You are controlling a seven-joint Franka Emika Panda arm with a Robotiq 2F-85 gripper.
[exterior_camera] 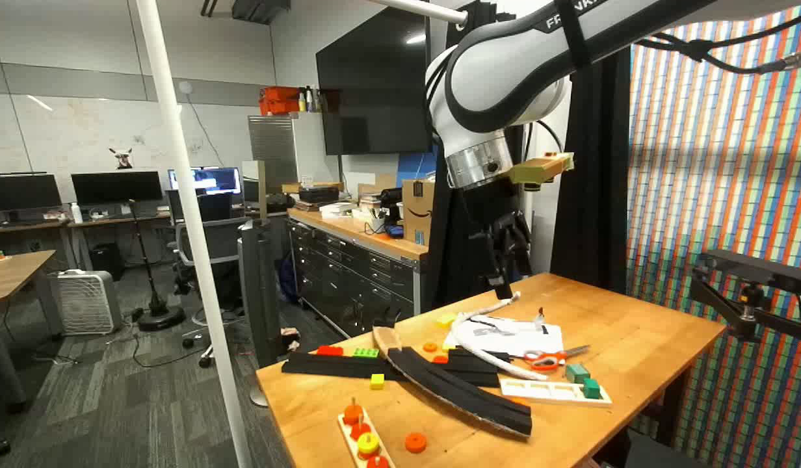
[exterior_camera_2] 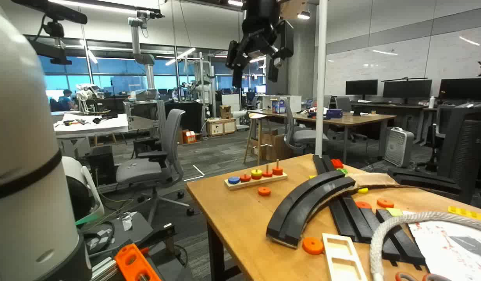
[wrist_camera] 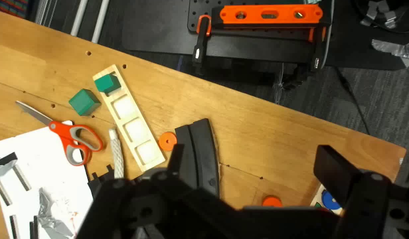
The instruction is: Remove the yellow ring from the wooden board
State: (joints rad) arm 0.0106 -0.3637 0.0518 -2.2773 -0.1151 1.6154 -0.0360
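Note:
The yellow ring [exterior_camera: 368,444] sits on a middle peg of the small pale wooden board [exterior_camera: 343,425], among red and orange rings. In an exterior view the yellow ring [exterior_camera_2: 256,173] shows between red rings, with a blue ring at one end of the board [exterior_camera_2: 260,183]. My gripper [exterior_camera: 512,273] hangs high above the table, away from the board, open and empty; it also shows in an exterior view [exterior_camera_2: 255,74]. In the wrist view the fingers [wrist_camera: 251,156] are wide apart. There a corner of the board [wrist_camera: 319,194] with the blue ring shows behind one finger; the yellow ring is hidden.
A loose orange ring [exterior_camera: 415,442] lies beside the board. A black curved strip [exterior_camera_2: 303,212] crosses the table near it. A pale tray [wrist_camera: 136,129] with a green block, scissors [wrist_camera: 71,137], a rope [exterior_camera: 469,341] and papers [exterior_camera: 517,335] lie farther off.

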